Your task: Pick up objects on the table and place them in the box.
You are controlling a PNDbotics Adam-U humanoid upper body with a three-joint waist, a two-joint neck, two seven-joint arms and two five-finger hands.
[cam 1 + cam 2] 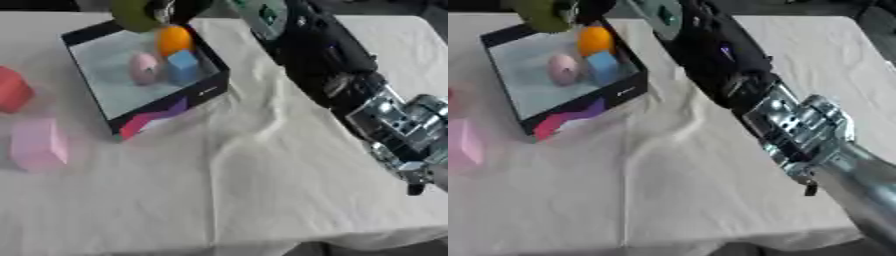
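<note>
Reaching from the table's near right edge, the right arm crosses to the box (206, 90) at the far left; its robot hand (166, 10) curls around an olive green object (133, 14) above the far rim, which it might clip, dropping outside

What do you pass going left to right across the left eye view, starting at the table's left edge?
Red object → pink block → box with small pieces inside → right arm
</note>
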